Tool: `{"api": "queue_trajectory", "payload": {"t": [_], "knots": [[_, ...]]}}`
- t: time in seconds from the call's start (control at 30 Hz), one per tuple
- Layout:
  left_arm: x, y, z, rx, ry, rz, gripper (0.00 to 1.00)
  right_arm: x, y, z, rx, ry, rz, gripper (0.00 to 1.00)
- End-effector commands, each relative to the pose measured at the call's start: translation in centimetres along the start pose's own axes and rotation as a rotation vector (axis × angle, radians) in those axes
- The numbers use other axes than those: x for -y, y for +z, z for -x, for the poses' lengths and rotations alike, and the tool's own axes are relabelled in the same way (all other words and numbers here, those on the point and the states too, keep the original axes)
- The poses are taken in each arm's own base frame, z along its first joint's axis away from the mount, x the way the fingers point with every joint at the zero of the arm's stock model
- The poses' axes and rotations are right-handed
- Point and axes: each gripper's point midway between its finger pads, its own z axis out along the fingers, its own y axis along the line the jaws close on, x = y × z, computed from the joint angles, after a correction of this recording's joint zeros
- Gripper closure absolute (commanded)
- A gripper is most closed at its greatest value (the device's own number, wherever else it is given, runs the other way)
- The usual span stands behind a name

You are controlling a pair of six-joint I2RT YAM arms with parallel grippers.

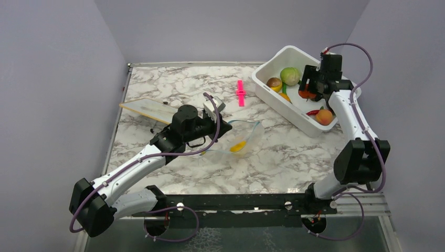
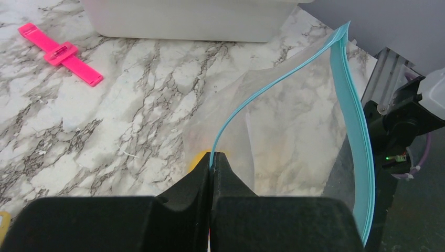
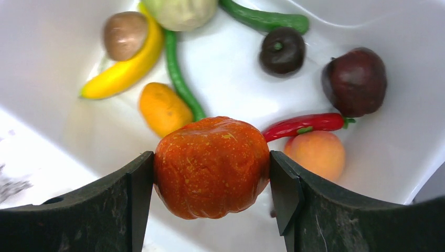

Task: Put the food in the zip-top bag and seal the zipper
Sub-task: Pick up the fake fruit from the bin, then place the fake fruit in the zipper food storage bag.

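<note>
Seen clearest from wrists, right claw (image 3: 211,176) clamping orange pumpkin (image 3: 210,152), left claw (image 2: 211,167) pinching zipper (image 2: 233,115)

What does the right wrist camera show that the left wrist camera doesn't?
Only the right wrist view: the right gripper shut on an orange pumpkin, above a banana, a red chili and other food lying inside the white tub. Only the left wrist view: the left gripper pinching the zip-top bag at its blue zipper, the bag's mouth gaping open, and the pink clip on the table. Both: the white tub, seen from inside by the right, as an outer wall by the left.
</note>
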Motion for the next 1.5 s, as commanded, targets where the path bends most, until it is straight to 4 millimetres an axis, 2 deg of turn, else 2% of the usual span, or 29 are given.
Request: {"api": "queue_trajectory", "payload": {"t": [0.0, 0.23, 0.37, 0.47, 0.63, 0.7, 0.9, 1.0, 1.2, 1.47], "knots": [[-0.9, 0.1, 0.8, 0.018, 0.021, 0.05, 1.0, -2.5, -3.5, 0.4, 0.041, 0.01, 0.102, 0.57], [-1.4, 0.8, 2.9, 0.029, -0.02, 0.094, 1.0, -8.4, -9.2, 0.9, 0.111, -0.007, 0.311, 0.59], [-1.6, 0.8, 4.3, 0.033, -0.013, 0.116, 1.0, -11.6, -13.4, 1.4, 0.165, -0.013, 0.484, 0.59], [-2.0, 0.9, 5.6, 0.055, -0.011, 0.144, 1.0, -13.8, -16.1, 1.0, 0.171, -0.03, 0.64, 0.59], [-2.6, 1.1, 6.9, 0.075, -0.013, 0.183, 1.0, -15.4, -20.1, 0.7, 0.211, -0.044, 0.797, 0.6], [-2.9, 1.4, 6.7, 0.065, -0.012, 0.191, 1.0, -16.1, -21.8, 0.5, 0.227, -0.041, 0.874, 0.6], [-3.0, 2.2, 5.8, 0.035, -0.025, 0.184, 1.0, -18.8, -26.5, -2.0, 0.197, -0.062, 1.212, 0.6], [-3.0, 2.7, 5.3, 0.017, -0.032, 0.174, 1.0, -19.0, -27.6, -2.5, 0.203, -0.053, 1.28, 0.6], [-2.7, 3.1, 5.3, 0.01, -0.047, 0.152, 1.0, -19.5, -28.5, -4.0, 0.17, -0.047, 1.389, 0.6], [-2.0, 3.4, 6.1, 0.023, -0.065, 0.116, 1.0, -20.1, -26.8, -5.8, 0.083, -0.021, 1.396, 0.6]]}}
